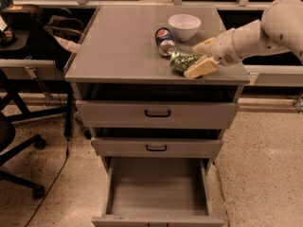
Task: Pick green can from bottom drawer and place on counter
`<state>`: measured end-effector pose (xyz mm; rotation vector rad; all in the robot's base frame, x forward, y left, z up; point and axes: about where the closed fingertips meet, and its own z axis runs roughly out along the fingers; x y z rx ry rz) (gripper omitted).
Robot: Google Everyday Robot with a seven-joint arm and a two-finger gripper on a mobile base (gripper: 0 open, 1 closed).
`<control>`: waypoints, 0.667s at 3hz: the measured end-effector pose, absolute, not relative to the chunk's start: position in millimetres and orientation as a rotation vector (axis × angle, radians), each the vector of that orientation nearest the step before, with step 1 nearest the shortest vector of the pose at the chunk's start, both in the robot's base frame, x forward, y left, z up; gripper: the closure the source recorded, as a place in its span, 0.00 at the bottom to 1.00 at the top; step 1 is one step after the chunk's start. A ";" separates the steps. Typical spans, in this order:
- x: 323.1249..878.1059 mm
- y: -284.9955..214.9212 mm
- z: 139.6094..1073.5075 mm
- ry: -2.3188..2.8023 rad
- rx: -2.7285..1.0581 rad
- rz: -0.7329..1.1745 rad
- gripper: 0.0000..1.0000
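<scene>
The green can (181,61) lies at the front right of the counter (123,46), between my gripper's fingers. My gripper (190,60) reaches in from the right on a white arm (255,34), with one cream finger (203,45) behind the can and the other (201,67) in front of it. The fingers are open around the can, which sits at counter level. The bottom drawer (158,186) is pulled open below, and its grey inside is bare.
A blue-and-red can (164,36) lies just behind the green can. A white bowl (184,26) stands behind that. Two upper drawers with black handles (157,113) are partly pulled out. An office chair and a desk stand at the left.
</scene>
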<state>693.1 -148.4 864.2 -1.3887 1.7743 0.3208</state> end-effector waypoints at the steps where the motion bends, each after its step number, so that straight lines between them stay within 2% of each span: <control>1: 698.1 -143.4 876.9 1.732 -1.383 0.306 0.00; 2: 698.1 -143.4 876.8 1.732 -1.383 0.306 0.00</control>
